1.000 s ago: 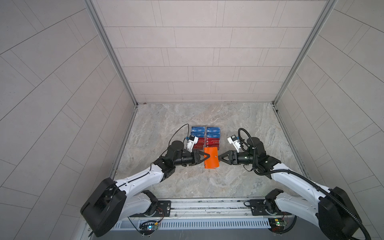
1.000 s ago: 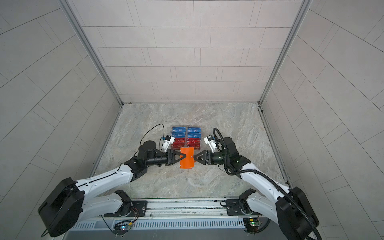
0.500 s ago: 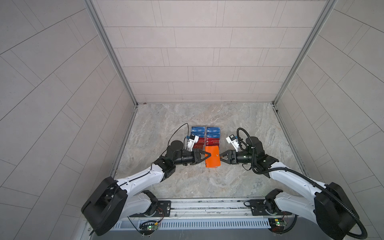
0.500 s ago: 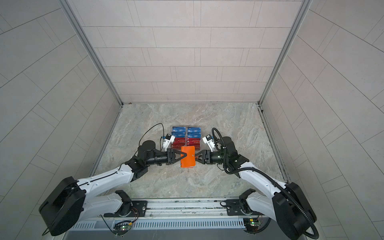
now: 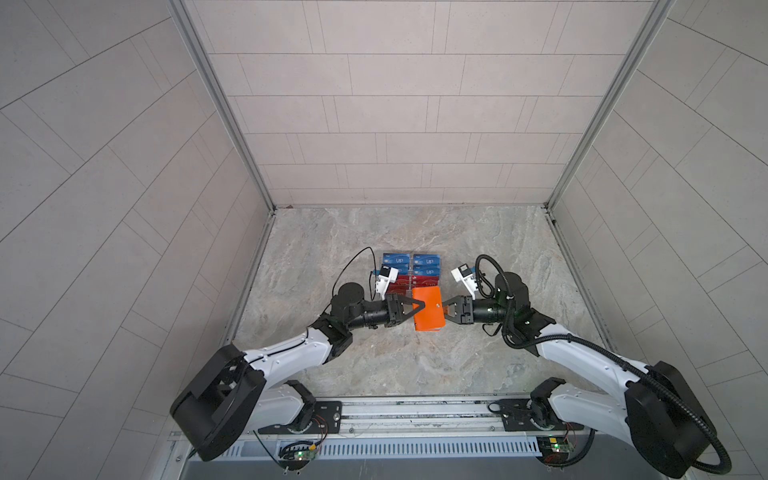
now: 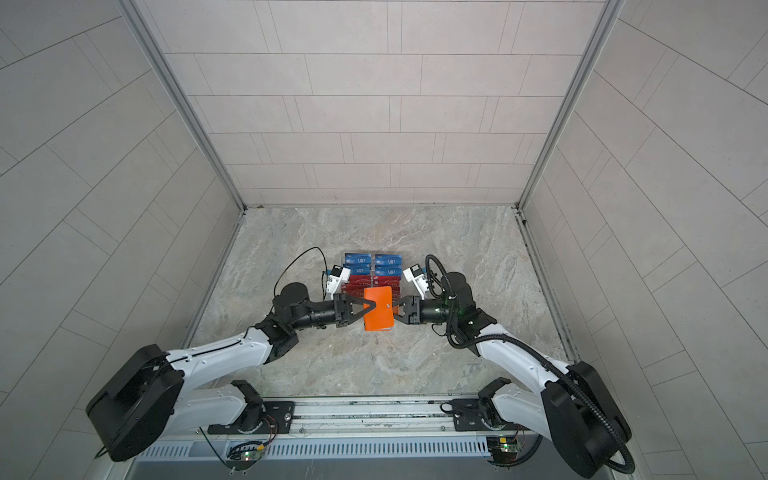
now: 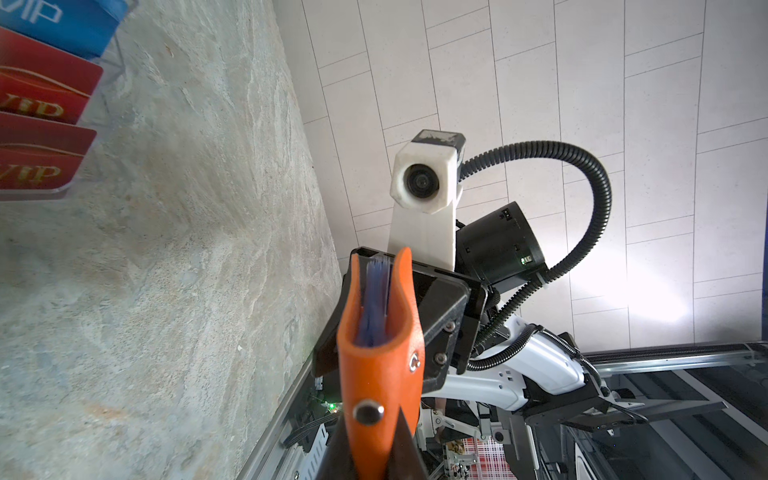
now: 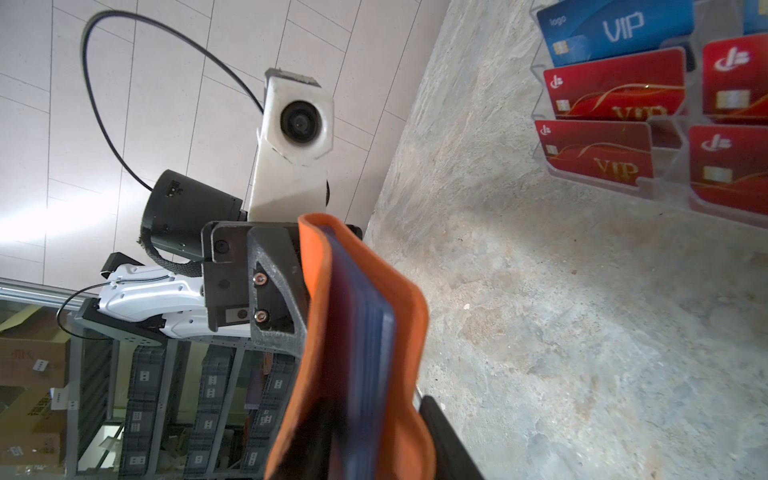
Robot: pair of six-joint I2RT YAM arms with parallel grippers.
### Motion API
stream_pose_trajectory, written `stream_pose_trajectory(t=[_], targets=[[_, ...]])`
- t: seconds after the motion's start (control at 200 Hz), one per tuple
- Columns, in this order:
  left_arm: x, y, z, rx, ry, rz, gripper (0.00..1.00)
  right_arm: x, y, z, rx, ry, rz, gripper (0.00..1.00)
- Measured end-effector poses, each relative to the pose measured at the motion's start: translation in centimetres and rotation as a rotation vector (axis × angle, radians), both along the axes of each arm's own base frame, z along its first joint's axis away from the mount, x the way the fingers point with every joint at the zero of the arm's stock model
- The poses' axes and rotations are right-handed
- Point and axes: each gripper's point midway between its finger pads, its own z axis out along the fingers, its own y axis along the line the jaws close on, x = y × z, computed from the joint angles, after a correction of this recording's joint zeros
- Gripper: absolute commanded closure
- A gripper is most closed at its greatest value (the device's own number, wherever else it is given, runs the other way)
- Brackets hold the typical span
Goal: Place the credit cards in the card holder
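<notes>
A: Where's the card holder (image 5: 430,320)?
B: Mid-scene, just in front of the credit cards (image 5: 411,272). L gripper (image 5: 420,306) is clamped on one edge. R gripper (image 5: 446,310) is at the opposite edge, grip unclear.
A: Wrist views?
B: Only they show the bluish sleeves (image 7: 376,307) inside.

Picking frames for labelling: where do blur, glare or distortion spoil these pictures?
Right wrist view: the card holder, close to the lens, is blurred; the credit cards stay sharp. Left wrist view: bright glare on the wall. Both top views: evenly lit, wall lines bowed by the lens.
</notes>
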Motion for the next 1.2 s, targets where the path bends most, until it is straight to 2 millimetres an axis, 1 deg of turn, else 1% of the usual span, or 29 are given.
stream_pose_trajectory(t=[0.055, 0.115, 0.16, 0.21, 0.245, 0.345, 0.395, 0.466, 0.541, 0.616, 0.661, 0.786, 0.936, 1.011, 1.086, 1.196], targets=[[0.0, 0.0, 0.1, -0.004, 0.002, 0.0, 0.91, 0.0, 0.0, 0.2, 0.006, 0.0, 0.001, 0.8], [0.1, 0.0, 0.0, -0.004, 0.004, 0.001, 0.9, 0.0, 0.0, 0.3, 0.009, -0.004, 0.002, 0.9], [0.1, 0.0, -0.1, -0.002, 0.007, 0.001, 0.88, 0.0, 0.0, 0.4, 0.012, -0.005, 0.004, 0.95], [0.1, 0.0, -0.1, 0.0, 0.009, 0.003, 0.83, 0.0, 0.1, 0.6, 0.017, -0.012, 0.005, 0.96], [0.1, 0.0, -0.2, 0.0, 0.009, 0.003, 0.78, -0.1, 0.1, 0.6, 0.018, -0.013, 0.006, 1.0], [0.1, 0.0, -0.4, 0.012, 0.012, 0.001, 0.66, 0.0, 0.1, 0.6, 0.019, -0.016, 0.007, 1.0], [0.1, 0.0, -0.5, 0.024, 0.019, -0.001, 0.57, -0.1, 0.1, 0.7, 0.02, -0.019, 0.007, 1.0], [0.2, -0.1, -0.2, 0.038, 0.017, -0.005, 0.51, 0.0, 0.1, 0.7, 0.02, -0.02, 0.007, 1.0], [0.3, -0.2, 0.7, 0.057, -0.004, -0.006, 0.44, 0.0, 0.1, 0.7, 0.019, -0.022, 0.007, 1.0], [0.7, 0.1, 1.6, 0.076, -0.019, 0.005, 0.43, 0.2, 0.1, 0.5, 0.016, -0.02, 0.007, 1.0], [0.8, 0.2, 2.1, 0.09, -0.024, 0.01, 0.4, 0.4, 0.2, 0.4, 0.015, -0.018, 0.007, 1.0], [1.6, 0.9, 2.3, 0.182, -0.034, 0.039, 0.35, 1.1, 0.6, 0.4, 0.013, -0.011, 0.011, 1.0], [2.4, 1.8, 2.9, 0.306, -0.061, 0.069, 0.34, 1.6, 0.8, 0.4, 0.015, -0.011, 0.015, 1.0], [2.5, 2.2, 2.7, 0.36, -0.07, 0.076, 0.34, 1.9, 1.1, 0.7, 0.02, -0.015, 0.023, 1.0], [2.6, 2.9, 1.9, 0.428, -0.064, 0.082, 0.33, 2.4, 1.3, 1.0, 0.023, -0.019, 0.023, 1.0], [3.2, 4.8, 0.9, 0.528, 0.0, 0.112, 0.35, 3.2, 1.3, 1.3, 0.026, -0.026, 0.014, 1.0]])
